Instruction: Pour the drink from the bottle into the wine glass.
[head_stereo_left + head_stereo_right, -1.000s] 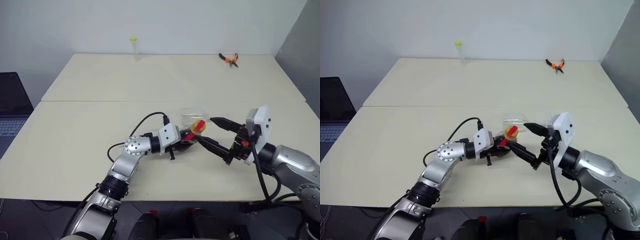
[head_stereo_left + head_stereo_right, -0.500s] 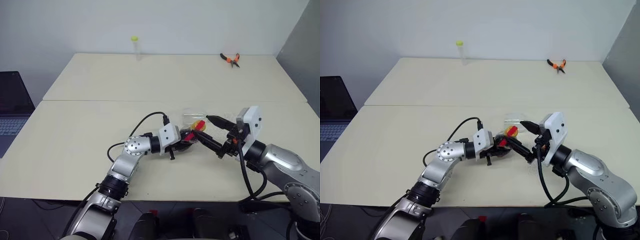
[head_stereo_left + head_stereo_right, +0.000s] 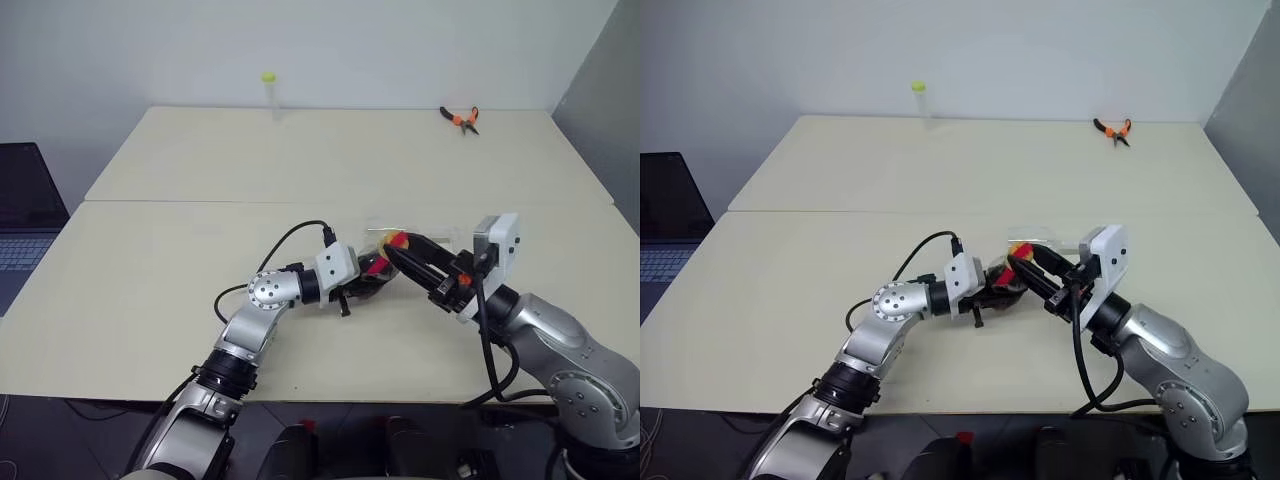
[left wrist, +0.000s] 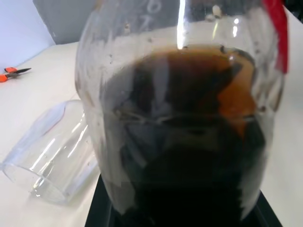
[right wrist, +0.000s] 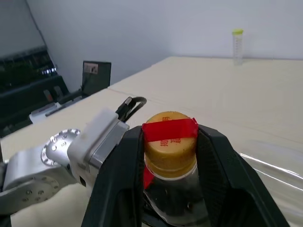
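The small squat clear plastic bottle (image 5: 169, 189) with a red label strip and a yellowish cap sits low near the middle of the near cream table (image 3: 150, 290), just above its surface. The left pincer (image 3: 362, 278) is clamped shut around its bulbous body, where the dark brown-red drink (image 4: 189, 142) fills the lower part. The right pincer (image 5: 170, 142) has its two black fingers (image 5: 124, 161) set narrowly on either side of the capped neck, touching or nearly touching it; a firm grip on the cap cannot be told.

The clear wine glass (image 4: 49, 156) lies on its side on the table right behind the bottle, its open rim turned away from it; its stem and foot are hard to make out. It lies close against both pincers and crowds the room behind them.

A black cable (image 3: 290, 245) loops up from the left wrist, on the side away from the bottle. On the far table, a thin clear tube with a yellow-green cap (image 3: 268, 92) stands upright near the back edge, and orange-handled pliers (image 3: 459, 118) lie towards the far right corner; both are well apart from the arms. A dark laptop (image 3: 22, 215) sits off the table's left edge. Wide bare table lies open to the left of the left arm and in front of both arms up to the near edge
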`<state>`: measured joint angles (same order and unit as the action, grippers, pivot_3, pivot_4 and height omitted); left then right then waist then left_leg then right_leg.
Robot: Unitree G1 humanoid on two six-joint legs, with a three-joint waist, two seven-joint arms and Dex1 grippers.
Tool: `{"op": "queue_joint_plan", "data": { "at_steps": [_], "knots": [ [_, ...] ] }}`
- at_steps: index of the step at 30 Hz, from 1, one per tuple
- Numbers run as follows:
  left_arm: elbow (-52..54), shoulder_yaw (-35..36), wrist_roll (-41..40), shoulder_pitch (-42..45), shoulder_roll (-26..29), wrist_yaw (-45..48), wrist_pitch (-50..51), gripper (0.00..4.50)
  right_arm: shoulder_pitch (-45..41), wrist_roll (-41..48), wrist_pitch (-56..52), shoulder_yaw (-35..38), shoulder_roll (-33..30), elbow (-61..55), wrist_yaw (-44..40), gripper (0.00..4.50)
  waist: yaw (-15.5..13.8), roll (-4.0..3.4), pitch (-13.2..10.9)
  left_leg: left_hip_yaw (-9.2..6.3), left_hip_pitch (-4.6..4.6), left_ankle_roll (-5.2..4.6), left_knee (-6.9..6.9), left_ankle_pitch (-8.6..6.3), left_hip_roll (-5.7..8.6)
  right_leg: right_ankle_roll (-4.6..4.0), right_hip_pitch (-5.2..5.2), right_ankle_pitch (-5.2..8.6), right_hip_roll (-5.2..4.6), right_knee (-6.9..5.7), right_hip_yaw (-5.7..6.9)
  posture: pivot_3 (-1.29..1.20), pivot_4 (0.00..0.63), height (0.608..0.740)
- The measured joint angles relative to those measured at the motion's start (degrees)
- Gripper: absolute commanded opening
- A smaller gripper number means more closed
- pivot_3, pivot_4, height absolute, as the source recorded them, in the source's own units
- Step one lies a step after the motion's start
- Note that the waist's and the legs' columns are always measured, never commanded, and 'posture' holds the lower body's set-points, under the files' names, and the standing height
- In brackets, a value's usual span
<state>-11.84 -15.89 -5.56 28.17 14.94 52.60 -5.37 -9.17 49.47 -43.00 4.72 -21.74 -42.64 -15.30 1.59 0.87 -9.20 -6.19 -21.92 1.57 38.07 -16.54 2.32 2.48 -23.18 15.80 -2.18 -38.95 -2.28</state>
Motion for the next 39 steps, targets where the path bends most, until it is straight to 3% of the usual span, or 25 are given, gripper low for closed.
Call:
{"op": "queue_joint_plan", "data": {
  "at_steps": [3, 10, 14, 22, 26, 34, 39],
  "knots": [
    [-0.01, -0.22, 0.26, -0.37, 0.07, 0.19, -0.05, 1.02, -0.78, 4.05, 1.04, 2.72, 2.92, 0.04, 3.18, 1.22, 0.02, -0.02, 0.01, 0.02, 0.01, 0.00, 0.00, 0.00, 0.02, 0.00, 0.00, 0.00, 0.00, 0.00, -0.02, 0.00, 0.150, 0.740],
    [-0.14, -0.63, 0.35, -0.67, -0.07, 0.45, -0.02, 1.02, -0.89, 6.97, 1.16, 3.52, 1.00, 0.00, 5.55, 1.21, 0.05, -0.02, 0.01, 0.02, 0.01, -0.01, -0.01, 0.00, 0.02, 0.00, 0.00, 0.00, 0.01, 0.00, -0.01, 0.00, 0.150, 0.740],
    [-0.14, -0.64, 0.36, -0.67, -0.16, 0.38, -0.01, 1.02, 0.14, 0.92, 3.01, 4.38, -4.81, 0.26, 4.49, 1.21, 0.01, -0.02, 0.01, 0.03, -0.01, -0.01, 0.00, 0.00, 0.04, 0.01, 0.00, 0.00, 0.00, 0.00, 0.00, 0.00, 0.150, 0.740],
    [-0.05, 0.05, -0.79, -2.00, 0.07, 0.01, 0.43, 1.02, 16.19, -8.85, 7.73, 13.00, -18.72, 5.46, -9.00, 1.21, -0.15, -0.01, 0.01, 0.10, 0.01, -0.02, -0.01, -0.01, 0.02, 0.02, 0.04, 0.01, 0.01, 0.01, -0.04, 0.00, 0.150, 0.740],
    [1.20, 0.51, -3.90, -2.91, -0.41, 1.15, 2.23, 1.01, 19.87, -16.16, 12.01, 11.05, -17.85, 12.61, -11.38, 1.21, 0.17, -0.01, 0.01, 0.13, 0.09, -0.02, -0.03, -0.01, -0.03, 0.02, 0.05, 0.01, 0.07, -0.04, -0.07, 0.00, 0.150, 0.740],
    [3.23, 0.94, -7.02, -3.07, -0.58, 1.80, 5.01, 1.01, 16.03, -23.65, 18.77, 5.69, -11.86, 27.25, -13.60, 1.21, 0.06, -0.04, 0.02, 0.11, 0.08, -0.01, -0.02, 0.00, -0.01, 0.01, 0.05, 0.01, 0.05, -0.02, -0.06, 0.00, 0.150, 0.740],
    [3.27, 1.24, -7.02, -3.07, -0.22, 1.71, 5.04, 1.01, 16.13, -24.01, 19.29, 4.75, -11.48, 29.75, -16.91, 2.86, -0.04, -0.04, 0.02, 0.11, 0.08, 0.00, 0.00, 0.00, 0.01, 0.01, 0.07, 0.01, 0.02, -0.01, -0.07, 0.00, 0.150, 0.740]
  ]
}}
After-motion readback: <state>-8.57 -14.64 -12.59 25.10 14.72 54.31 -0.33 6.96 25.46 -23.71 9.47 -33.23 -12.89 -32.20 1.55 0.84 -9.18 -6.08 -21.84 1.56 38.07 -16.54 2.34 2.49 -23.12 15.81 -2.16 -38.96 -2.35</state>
